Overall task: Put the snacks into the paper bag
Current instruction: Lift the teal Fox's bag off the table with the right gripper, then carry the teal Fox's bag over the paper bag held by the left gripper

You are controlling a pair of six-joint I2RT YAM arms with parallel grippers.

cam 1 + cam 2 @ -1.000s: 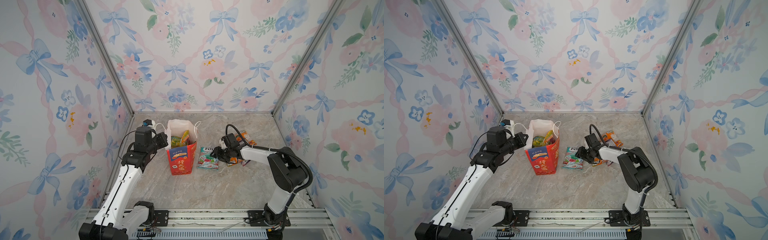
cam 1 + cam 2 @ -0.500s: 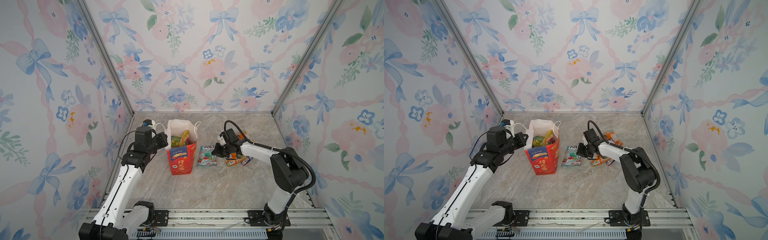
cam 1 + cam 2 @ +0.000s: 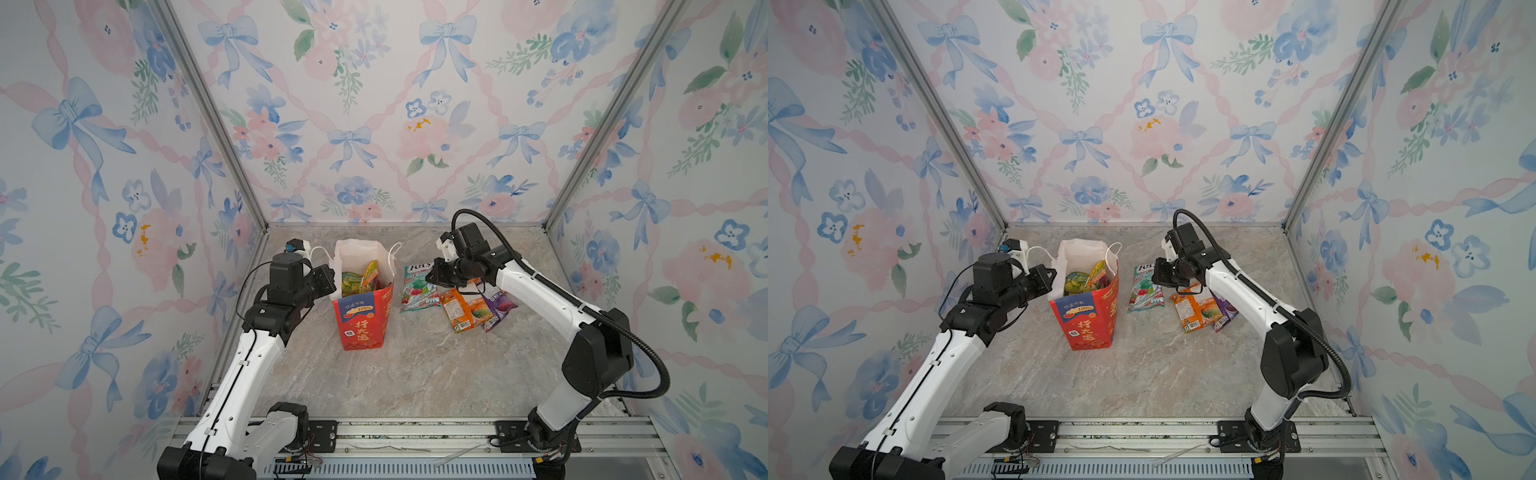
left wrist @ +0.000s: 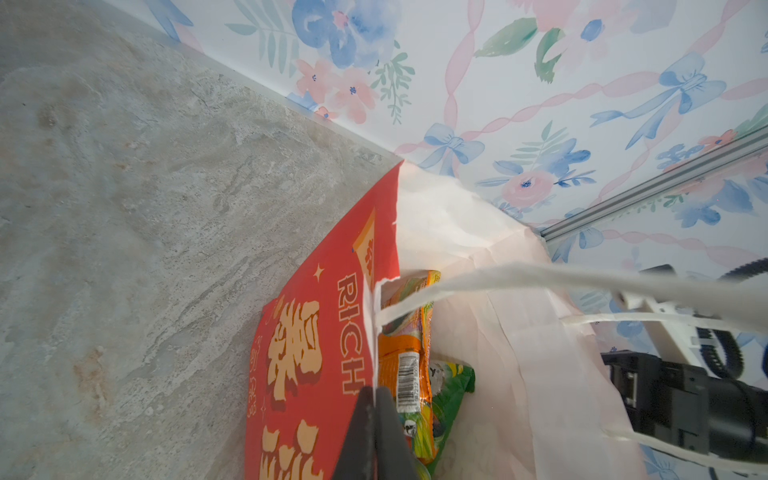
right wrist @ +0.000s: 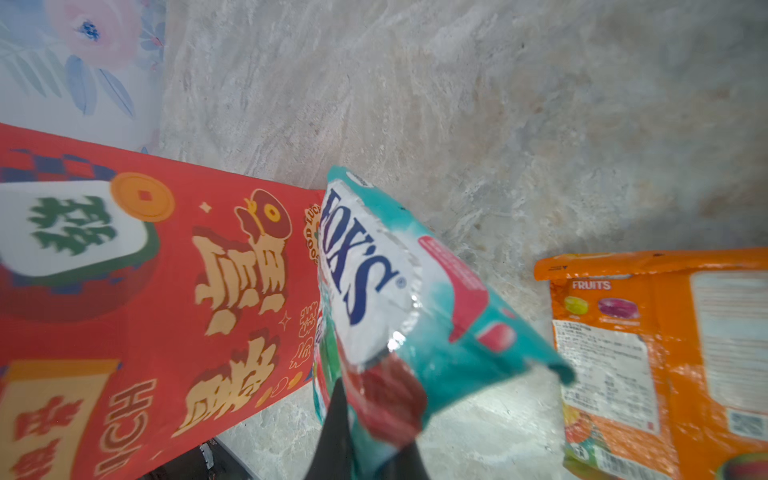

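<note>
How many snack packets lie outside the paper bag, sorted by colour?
teal FOX'S packet: 1
orange packet: 1 for certain; the overlap may hide a second
purple packet: 1
Total: 3 clearly seen outside the paper bag

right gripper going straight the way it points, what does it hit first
Likely the table top beside the paper bag: the right gripper, shut on the teal packet, aims there; depth unclear.

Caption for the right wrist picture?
Right gripper shut on a teal packet beside the red paper bag, orange packet nearby.
</note>
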